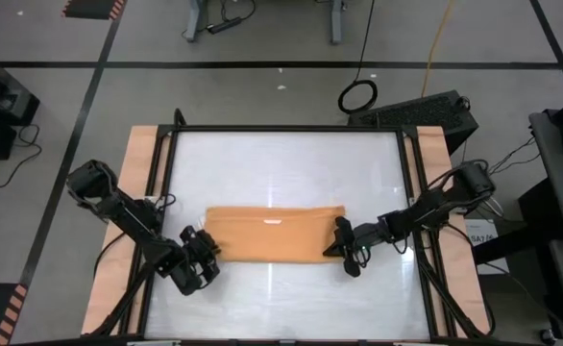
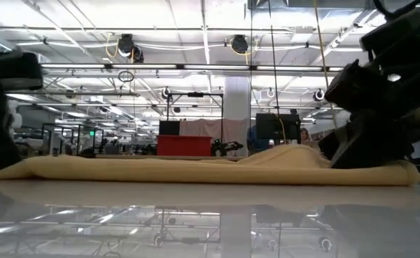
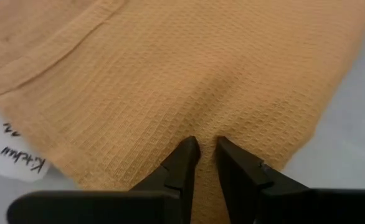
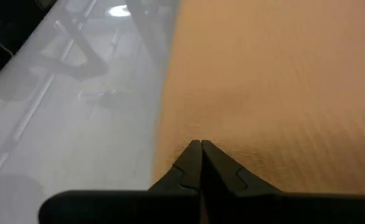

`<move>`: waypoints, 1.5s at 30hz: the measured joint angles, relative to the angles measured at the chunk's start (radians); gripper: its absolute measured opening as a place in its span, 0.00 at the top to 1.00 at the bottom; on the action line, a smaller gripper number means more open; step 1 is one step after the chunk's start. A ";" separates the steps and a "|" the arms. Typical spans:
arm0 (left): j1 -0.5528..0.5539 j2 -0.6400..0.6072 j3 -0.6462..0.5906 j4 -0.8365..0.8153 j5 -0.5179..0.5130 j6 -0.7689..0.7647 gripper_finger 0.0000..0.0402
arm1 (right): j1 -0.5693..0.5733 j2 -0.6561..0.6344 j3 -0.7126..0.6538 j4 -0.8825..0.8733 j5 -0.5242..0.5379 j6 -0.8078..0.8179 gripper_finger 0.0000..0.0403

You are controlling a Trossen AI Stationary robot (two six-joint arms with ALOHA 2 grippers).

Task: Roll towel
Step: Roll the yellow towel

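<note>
Orange-tan towel: one item, thin waffle-weave cloth, lying as a long flat band across the middle of the white tabletop, its long sides parallel to the tabletop's near and far edges. Small white tag on its upper face, near the far long edge. In the low view the towel sits low and flat on the glossy surface, slightly humped toward one end. A printed white label shows beside the cloth's edge in the left wrist view.

Left end effector: at the towel's left end, near the tabletop's left edge. Fingers stand slightly apart with a narrow gap, tips set against the weave; whether cloth is pinched between them cannot be told.

Right end effector: at the towel's right end, toward the tabletop's right edge. Fingers pressed together, tips resting on the cloth just beside its edge; whether any fold is caught between them cannot be told.

Both arms reach inward from the tabletop's left and right sides.
</note>
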State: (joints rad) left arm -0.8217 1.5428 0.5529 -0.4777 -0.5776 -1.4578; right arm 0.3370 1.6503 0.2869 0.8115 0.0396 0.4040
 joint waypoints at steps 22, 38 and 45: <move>0.106 -0.288 -0.008 -0.031 0.045 0.312 0.82 | -0.184 -0.260 0.366 -0.846 0.072 -0.331 1.00; 0.313 -0.252 -0.006 -0.107 0.114 0.427 0.94 | -0.200 -0.111 0.501 -1.301 0.037 -0.341 1.00; 0.483 -0.164 -0.006 -0.097 0.120 0.629 0.97 | -0.174 -0.108 0.501 -1.388 0.037 -0.214 1.00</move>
State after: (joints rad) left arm -0.3383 1.3789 0.5472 -0.5748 -0.4580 -0.8285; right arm 0.1631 1.5425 0.7876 -0.5769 0.0765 0.1904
